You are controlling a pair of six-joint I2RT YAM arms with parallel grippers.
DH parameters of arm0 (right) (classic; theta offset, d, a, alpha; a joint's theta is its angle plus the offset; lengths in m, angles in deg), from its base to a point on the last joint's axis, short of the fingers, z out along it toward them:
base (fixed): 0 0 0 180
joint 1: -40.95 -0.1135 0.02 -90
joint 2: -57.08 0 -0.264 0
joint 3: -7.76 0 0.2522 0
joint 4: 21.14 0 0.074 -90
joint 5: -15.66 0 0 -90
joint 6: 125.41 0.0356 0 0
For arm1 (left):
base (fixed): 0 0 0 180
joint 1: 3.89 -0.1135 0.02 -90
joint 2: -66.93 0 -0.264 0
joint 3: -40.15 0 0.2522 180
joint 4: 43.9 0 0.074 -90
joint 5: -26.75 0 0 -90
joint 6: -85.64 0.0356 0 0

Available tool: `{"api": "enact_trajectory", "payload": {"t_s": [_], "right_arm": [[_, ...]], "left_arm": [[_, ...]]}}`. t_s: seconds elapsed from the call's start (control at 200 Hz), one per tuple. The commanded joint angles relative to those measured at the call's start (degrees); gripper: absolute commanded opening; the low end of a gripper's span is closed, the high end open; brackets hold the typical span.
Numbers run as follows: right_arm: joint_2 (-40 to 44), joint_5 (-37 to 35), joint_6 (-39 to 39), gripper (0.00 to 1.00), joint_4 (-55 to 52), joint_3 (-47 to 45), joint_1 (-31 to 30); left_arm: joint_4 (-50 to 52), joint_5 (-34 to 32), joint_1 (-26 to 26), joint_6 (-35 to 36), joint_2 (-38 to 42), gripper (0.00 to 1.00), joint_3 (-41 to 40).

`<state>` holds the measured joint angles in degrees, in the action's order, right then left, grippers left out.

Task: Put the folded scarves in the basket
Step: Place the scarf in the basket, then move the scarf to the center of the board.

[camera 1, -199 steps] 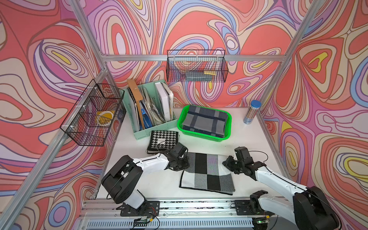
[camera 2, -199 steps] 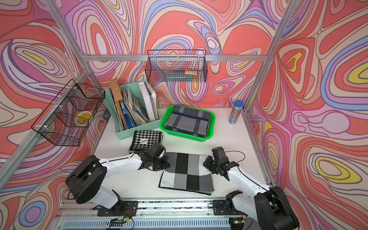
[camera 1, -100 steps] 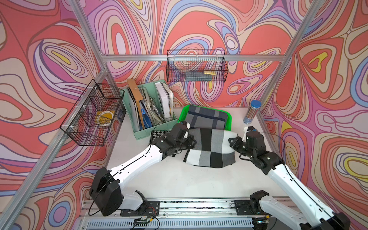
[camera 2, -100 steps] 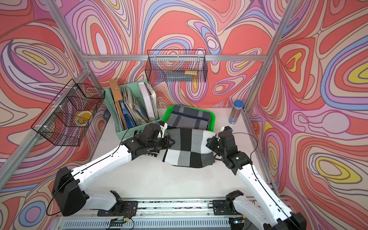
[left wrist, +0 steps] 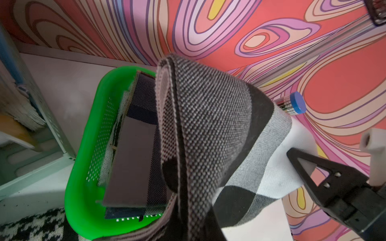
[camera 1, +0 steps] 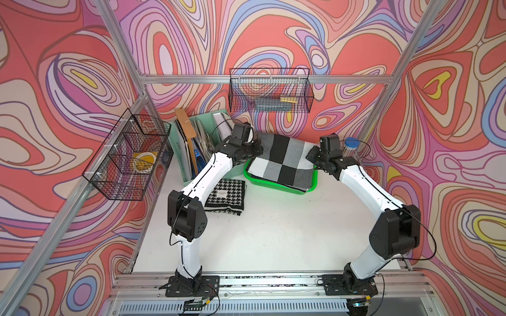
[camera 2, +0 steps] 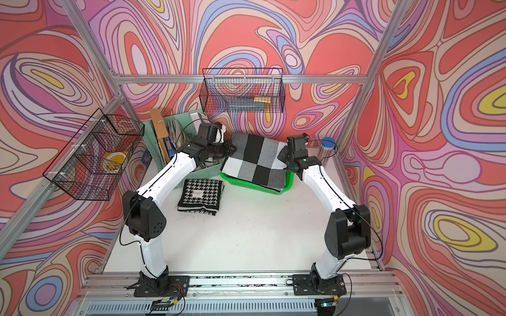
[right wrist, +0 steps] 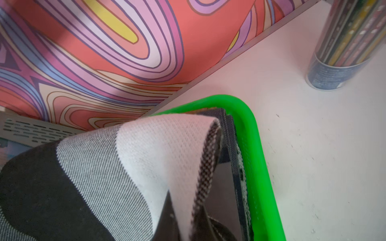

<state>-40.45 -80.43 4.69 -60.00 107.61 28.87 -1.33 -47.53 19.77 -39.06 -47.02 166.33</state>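
**Placement stage: two-arm carry of the folded scarf (camera 1: 284,161).** The black, grey and white checked cloth hangs in the air directly over the basket (camera 1: 276,187). The basket stands at the far side of the table (camera 1: 273,232), right of centre.

- **Grip:** The left gripper (camera 1: 256,150) pinches the scarf's left edge and the right gripper (camera 1: 311,159) its right edge. In both top views each pair of fingers is pressed together on the cloth with no gap showing. The right wrist view shows 1 black fingertip (right wrist: 167,208) bearing on the white corner of the fold.
- **Why 2 edges:** Holding 2 opposite edges stretches the cloth flat between the arms. This probably keeps the layers together and lets the scarf go down square to the basket.
- **Attitude:** The far edge rides higher than the near edge, which droops toward the basket's near rim. Whether it touches the contents cannot be told.
- **Contents:** The left wrist view shows 1 dark plaid scarf (left wrist: 133,150) lying inside, so the carried scarf would rest on top of it.
- **Progress:** Lowering and release are not yet done.
- **Risk:** The scarf spans nearly the basket's full width, so a corner may catch on the rolled rim instead of dropping inside.
- **Bystanders:** A houndstooth scarf (camera 1: 226,195) lies flat on the table just near-left of the basket, under the left arm and apart from both grippers. A pencil tube (camera 1: 350,145) with a blue lid stands just right of the right gripper, so a wide outward retreat could knock it.
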Motion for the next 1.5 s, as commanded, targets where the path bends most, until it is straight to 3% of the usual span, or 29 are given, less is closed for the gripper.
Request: {"api": "enact_trajectory", "payload": {"t_s": [0.0, 0.29, 0.32, 0.365, 0.39, 0.425, 0.481, 0.626, 0.756, 0.891, 1.006, 1.221, 1.352, 1.497], "right_arm": [[-2.58, 0.73, -0.63, 0.0, -0.62, 3.32, 1.96], [-8.17, 3.53, -1.53, 0.0, -0.88, 6.1, 4.66], [-8.53, 3.65, -1.84, 0.12, -1.16, 6.77, 4.67], [-8.78, 4.18, -2.47, 0.36, -0.91, 7.21, 4.67], [-8.65, 4.69, -2.69, 0.49, -0.66, 7.39, 4.65], [-8.49, 5.35, -2.94, 0.62, -0.71, 7.83, 4.69], [-7.93, 5.95, -3.03, 0.7, -1.28, 8.26, 4.67], [-2.76, 9.83, -1.47, 0.73, -1.06, 4.72, 4.68], [5.83, 17.91, 3.33, 0.72, 5.57, -7.88, 2.85], [12.65, 14.92, 7.21, 0.71, 6.53, -17.62, -5.83], [16.62, 9.54, 13.3, 0.72, 11.72, -25.08, -16.61], [9.75, 2.13, 20.02, 0.72, 18.07, -27.02, -32.13], [2.23, -0.48, 21.04, 0.71, 18.6, -22.84, -36.24], [-3.61, -1.2, 21.63, 0.72, 19.51, -19.33, -38.29]], "left_arm": [[3.21, 1.85, -2.1, 0.42, -4.63, 0.0, 4.29], [5.5, 2.85, -2.88, 0.42, -13.04, 0.0, 14.22], [6.82, 3.22, -2.9, 0.72, -14.09, 0.15, 16.1], [8.61, 3.11, -2.83, 0.86, -15.03, 0.58, 18.41], [9.16, 3.01, -2.86, 0.86, -15.0, 0.74, 18.88], [9.55, 2.72, -2.91, 0.5, -14.41, 0.85, 18.91], [10.29, 2.65, -2.87, 0.16, -12.98, 0.94, 18.22], [11.98, 3.12, -2.86, -1.0, -5.06, 0.95, 10.64], [5.12, 2.2, -2.91, -3.3, 10.26, 0.94, -10.77], [1.29, -0.7, -2.85, -5.4, 26.55, 0.94, -31.9], [3.34, -2.15, -2.9, -5.11, 38.6, 0.93, -44.57], [10.63, -7.68, -2.9, -4.77, 57.28, 0.93, -60.23], [12.31, -8.46, -2.91, -6.09, 64.87, 0.94, -64.86], [12.44, -8.22, -2.84, -8.31, 66.82, 0.95, -66.27]]}}
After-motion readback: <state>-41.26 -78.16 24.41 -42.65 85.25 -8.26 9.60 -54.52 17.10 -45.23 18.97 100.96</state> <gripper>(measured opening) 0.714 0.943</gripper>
